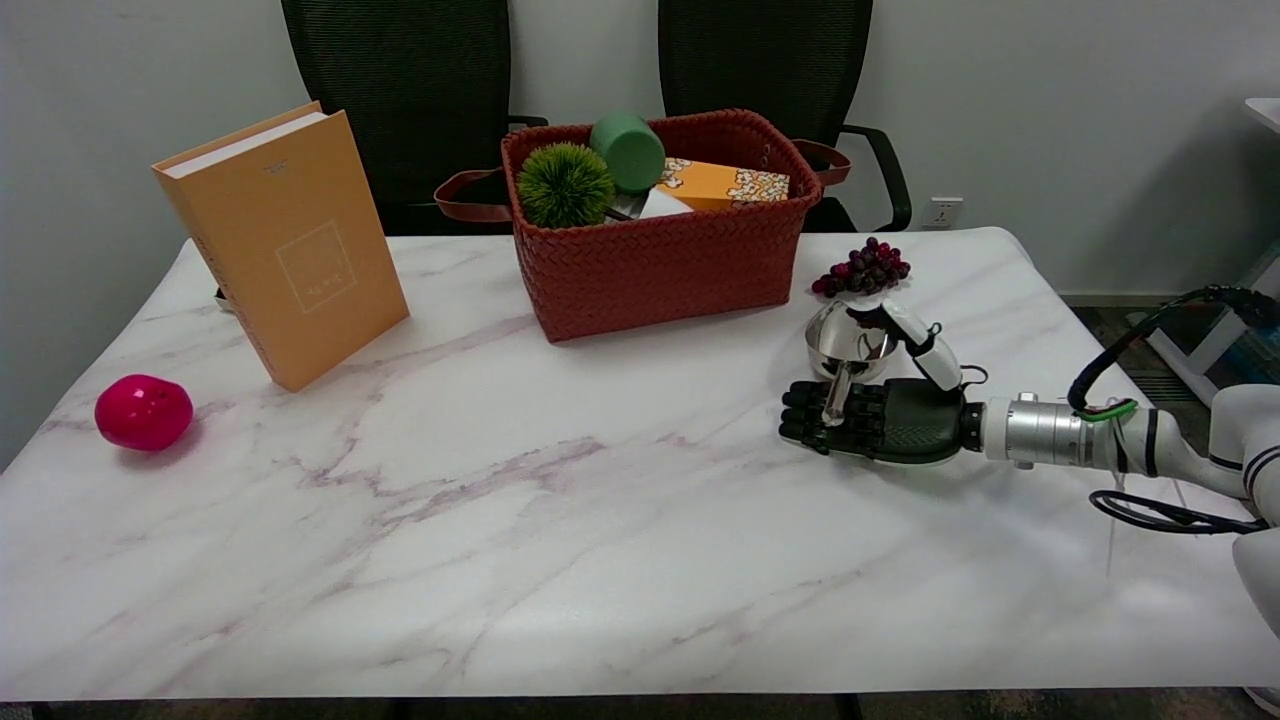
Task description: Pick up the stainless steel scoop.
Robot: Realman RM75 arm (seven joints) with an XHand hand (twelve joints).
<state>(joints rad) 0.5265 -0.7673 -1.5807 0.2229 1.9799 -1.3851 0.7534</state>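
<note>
My right hand (880,418) is low over the white marble-patterned table (560,540) at roughly 3 o'clock of the tabletop, palm up, black fingers (805,410) pointing toward 9 o'clock. The shiny stainless steel scoop (848,347) lies with its handle across my palm and fingers; its round bowl sits just past the hand at 12 o'clock. The white-and-black thumb reaches over the bowl's rim at the 3 o'clock side. Fingers are not wrapped round the handle, so I cannot tell if this counts as a real hold or the scoop is only resting on the hand (contact with the table under the bowl is unclear too).

Bunch of dark purple grapes (862,271) is just beyond the bowl at 12 o'clock, near it. Woven red-brown basket with strap handles (660,260) sits at about 11 o'clock from the hand, holding a spiky green ball (565,184), a green cylinder cup (629,150) and an orange popcorn-print box (722,185). Far off toward 9 o'clock: an upright orange hardcover book (290,245), tilted back, and a glossy pink-red ball (143,411) near the table's left edge.
</note>
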